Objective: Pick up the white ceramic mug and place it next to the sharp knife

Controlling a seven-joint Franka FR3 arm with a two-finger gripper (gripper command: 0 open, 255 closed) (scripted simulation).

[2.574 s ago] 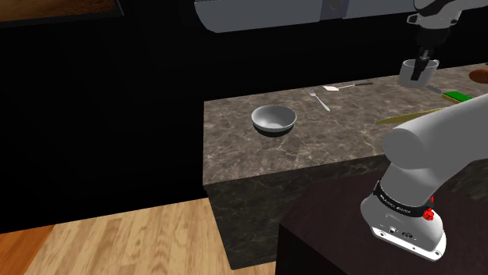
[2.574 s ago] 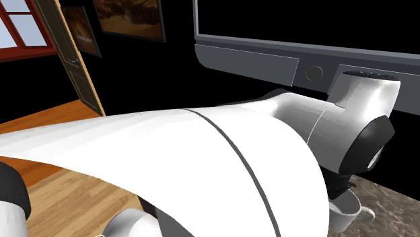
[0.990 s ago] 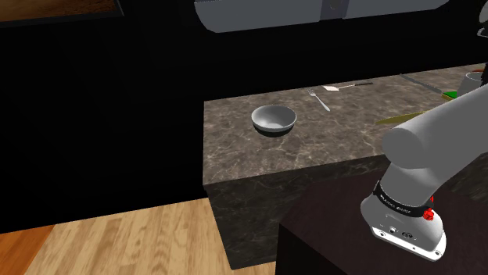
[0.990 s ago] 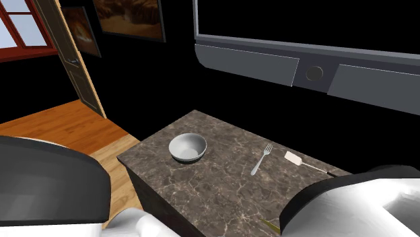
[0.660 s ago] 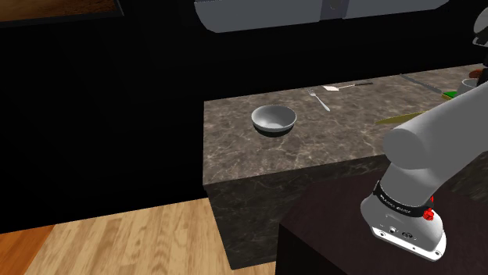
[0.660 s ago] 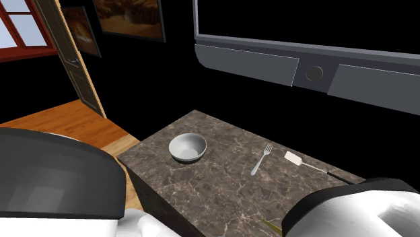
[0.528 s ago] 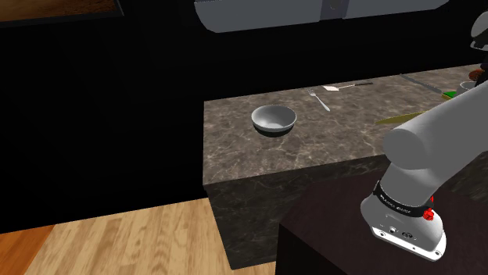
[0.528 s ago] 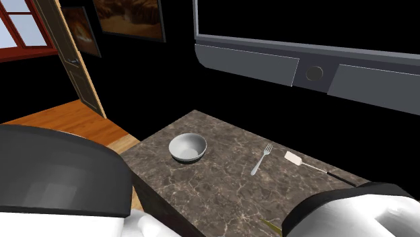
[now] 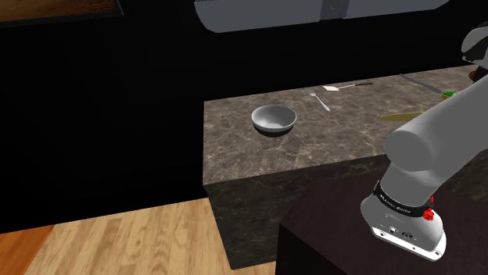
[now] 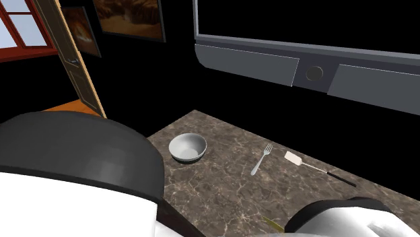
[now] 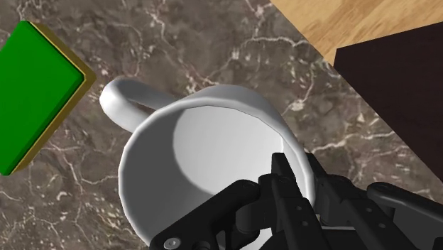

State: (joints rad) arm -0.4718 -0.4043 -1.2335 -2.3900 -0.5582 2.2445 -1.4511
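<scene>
Dark veined stone makes up the surface [image 9: 235,148], with a wooden floor [image 9: 117,242] below it and a black area behind. From where I stand by the stand, a grey bowl [image 9: 274,119] sits alone near the middle. A fork [image 9: 319,100] lies at about two o'clock from it, and a spatula [image 9: 342,87] lies just past the fork on the same line. The white arm [image 9: 426,152] bulks up at four o'clock of the bowl.

Looking along the hand, the white mug [image 11: 206,156] is right under the claw [image 11: 302,179], mouth up and empty. The claw is clenched on the mug's wall, one black finger inside the rim and the other outside it. Taking that grip as six o'clock on the rim, the handle [image 11: 122,99] juts out at about one o'clock. A green block with yellow sides [image 11: 32,92] lies just beyond the handle, not touching it. I cannot tell whether the mug's base rests on the stone.
</scene>
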